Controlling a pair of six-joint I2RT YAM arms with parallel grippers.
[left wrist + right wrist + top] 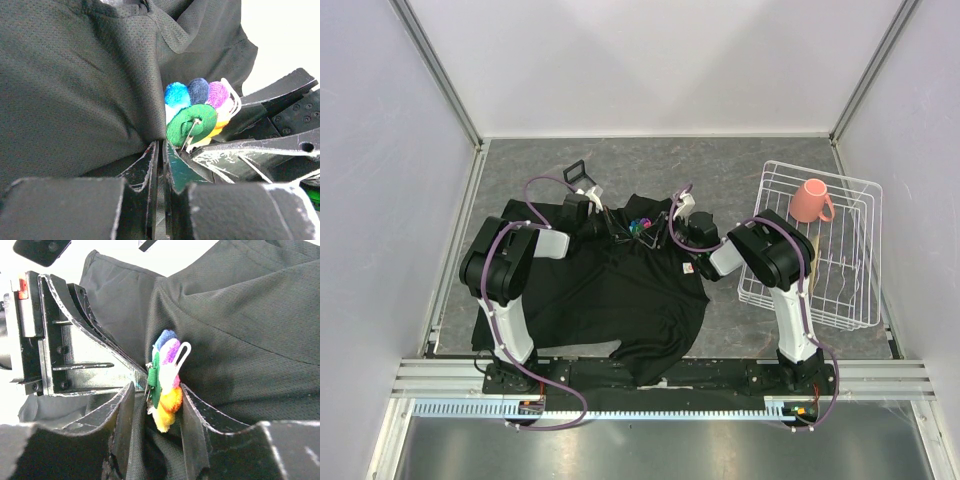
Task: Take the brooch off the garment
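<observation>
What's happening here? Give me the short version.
Two robot arms are taking a brooch off a black T-shirt. The left gripper is pinched shut on a fold of the shirt right beside the brooch. The right gripper stands with jaws apart on either side of it. The brooch looks not yet free.

The left arm reaches toward 1 o'clock, the left end effector pinched nearly closed on the garment. The right arm reaches toward 10 o'clock, the right end effector with jaws parted.
</observation>
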